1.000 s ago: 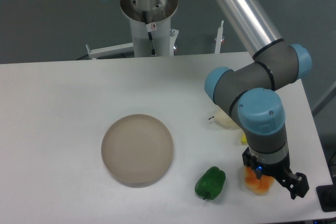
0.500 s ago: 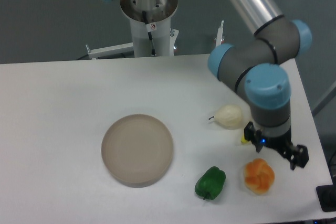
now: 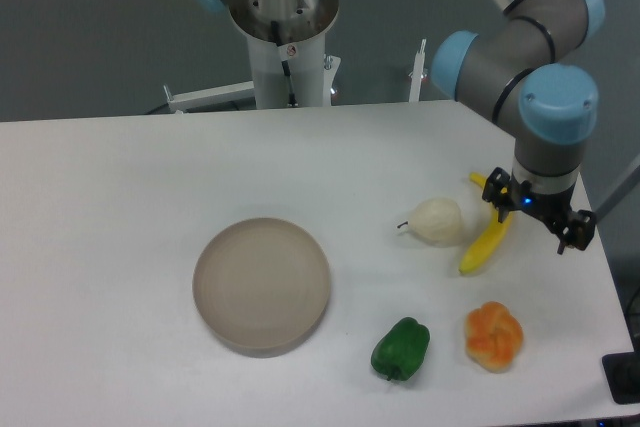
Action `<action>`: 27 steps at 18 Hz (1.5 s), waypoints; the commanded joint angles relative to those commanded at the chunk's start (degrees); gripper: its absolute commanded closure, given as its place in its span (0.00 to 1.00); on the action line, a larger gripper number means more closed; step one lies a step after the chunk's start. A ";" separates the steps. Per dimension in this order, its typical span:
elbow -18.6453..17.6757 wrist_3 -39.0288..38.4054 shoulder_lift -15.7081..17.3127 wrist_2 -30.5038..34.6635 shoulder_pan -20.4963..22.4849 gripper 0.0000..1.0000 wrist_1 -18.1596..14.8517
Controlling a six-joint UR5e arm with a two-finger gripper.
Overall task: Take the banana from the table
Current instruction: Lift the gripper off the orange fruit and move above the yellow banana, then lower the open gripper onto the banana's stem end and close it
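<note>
Banana [image 3: 483, 246] lies on the table [image 3: 120, 197] near its right edge, just right of the cream-white bulb [image 3: 438, 220], upper end under the gripper [image 3: 537, 215]. Gripper fingers are foreshortened but spread wide apart, and nothing visibly pinched. Judged light, rigid, smooth plastic, likely slippery: grasp mid-body across the narrow width. Bulb crowds the left side; orange lumpy fruit [image 3: 494, 335] and green pepper [image 3: 401, 348] sit nearer the front, beige plate [image 3: 261, 283] well apart.

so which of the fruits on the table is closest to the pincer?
The banana: long, slim and yellow, its upper end sits right under the pincer. The white bulb, orange fruit and green pepper lie farther off.
</note>
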 joint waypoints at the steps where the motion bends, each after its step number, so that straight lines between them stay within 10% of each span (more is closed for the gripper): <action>1: -0.17 0.00 0.00 -1.14 0.79 0.00 0.00; 10: -7.55 -0.97 -0.09 -6.52 7.03 0.00 1.49; 14: -12.29 -1.14 0.09 -6.61 7.57 0.00 7.80; 27: -16.26 -6.15 -1.93 -6.43 6.25 0.00 13.01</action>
